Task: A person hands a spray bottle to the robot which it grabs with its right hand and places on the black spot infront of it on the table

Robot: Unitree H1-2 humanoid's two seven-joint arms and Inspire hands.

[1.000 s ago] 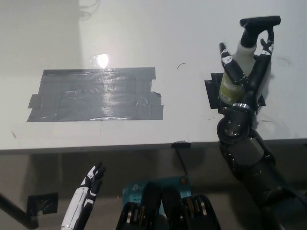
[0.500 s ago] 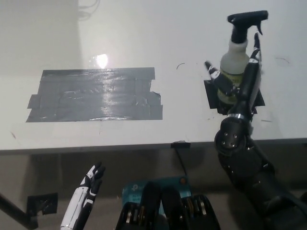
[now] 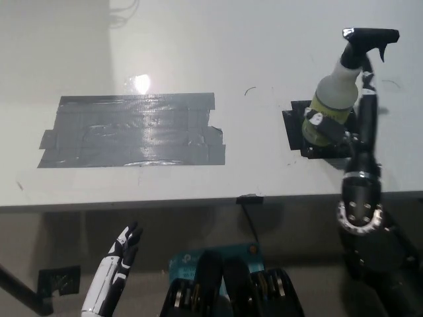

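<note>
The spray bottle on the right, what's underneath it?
The spray bottle stands on a small black spot on the white table. The black right hand and the bottle's base cover most of it; only its left and front edges show.

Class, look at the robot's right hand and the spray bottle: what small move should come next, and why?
Probably open fully and draw back. The spray bottle stands upright over the black spot, with the right hand beside it, one finger apparently touching. The left hand rests low.
</note>
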